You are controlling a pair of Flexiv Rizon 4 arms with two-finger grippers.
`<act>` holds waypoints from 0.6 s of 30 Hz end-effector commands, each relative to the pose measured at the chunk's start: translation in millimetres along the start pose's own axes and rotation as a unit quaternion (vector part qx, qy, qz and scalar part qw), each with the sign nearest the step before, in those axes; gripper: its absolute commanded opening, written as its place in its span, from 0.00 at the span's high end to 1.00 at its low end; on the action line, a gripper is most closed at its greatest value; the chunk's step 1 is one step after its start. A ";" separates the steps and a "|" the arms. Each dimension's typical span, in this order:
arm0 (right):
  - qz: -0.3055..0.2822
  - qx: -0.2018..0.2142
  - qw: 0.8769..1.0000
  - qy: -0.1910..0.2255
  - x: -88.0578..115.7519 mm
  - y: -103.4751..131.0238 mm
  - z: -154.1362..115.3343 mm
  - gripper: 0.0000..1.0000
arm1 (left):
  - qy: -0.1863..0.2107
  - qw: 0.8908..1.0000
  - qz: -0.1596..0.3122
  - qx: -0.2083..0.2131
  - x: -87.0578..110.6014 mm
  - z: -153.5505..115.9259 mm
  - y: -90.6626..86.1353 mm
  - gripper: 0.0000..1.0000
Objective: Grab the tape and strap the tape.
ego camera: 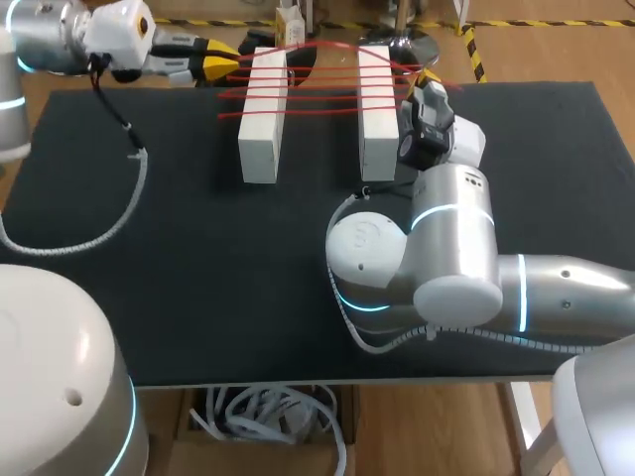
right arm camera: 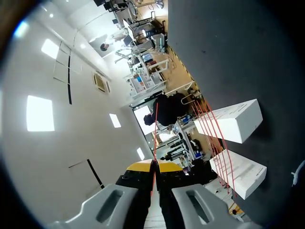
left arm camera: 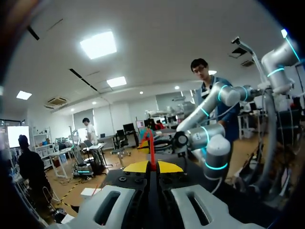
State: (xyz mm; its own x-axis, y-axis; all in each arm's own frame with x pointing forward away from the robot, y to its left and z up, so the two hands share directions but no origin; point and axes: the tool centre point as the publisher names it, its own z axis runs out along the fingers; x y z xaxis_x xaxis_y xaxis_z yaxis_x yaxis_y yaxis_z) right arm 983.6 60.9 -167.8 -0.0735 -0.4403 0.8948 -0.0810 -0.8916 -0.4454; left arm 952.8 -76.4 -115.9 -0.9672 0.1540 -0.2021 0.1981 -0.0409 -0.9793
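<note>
Red tape (ego camera: 319, 87) runs in strands across two white blocks (ego camera: 263, 114) at twelve o'clock, hard by the table's (ego camera: 198, 258) far edge. Left gripper (ego camera: 228, 64) at eleven and right gripper (right arm camera: 154, 166) at one are each pinched tight on a strand. There's bare mat toward six.

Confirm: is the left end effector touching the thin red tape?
Touching. Left wrist view: the thin red tape comes out from between the left end effector's closed yellow tips, pinched from both sides.

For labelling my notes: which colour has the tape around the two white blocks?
The tape is red, seen best in the head view.
</note>
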 end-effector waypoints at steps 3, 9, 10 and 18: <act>-0.001 -0.001 1.000 -0.003 2.8 -0.4 -0.2 1.00 | 0.143 0.950 -0.021 -0.275 -6.2 -1.6 -7.8 1.00; -0.001 -0.001 1.000 -0.003 2.8 -0.4 -0.2 1.00 | 0.143 0.950 -0.021 -0.275 -6.2 -1.6 -7.8 1.00; -0.001 -0.001 1.000 -0.003 2.8 -0.4 -0.2 1.00 | 0.143 0.950 -0.021 -0.275 -6.2 -1.6 -7.8 1.00; -0.001 -0.001 1.000 -0.003 2.8 -0.4 -0.2 1.00 | 0.137 0.904 -0.087 -0.395 -4.0 11.4 -17.2 1.00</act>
State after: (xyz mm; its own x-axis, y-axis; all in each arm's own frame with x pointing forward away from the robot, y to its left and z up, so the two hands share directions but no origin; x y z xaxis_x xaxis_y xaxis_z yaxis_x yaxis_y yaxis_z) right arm 983.6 60.9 -167.8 -0.0735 -0.4403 0.8948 -0.0810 -0.8916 -0.4454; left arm 948.6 -78.8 -105.2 -0.9411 0.3355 -0.0427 0.1922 0.4266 -0.8838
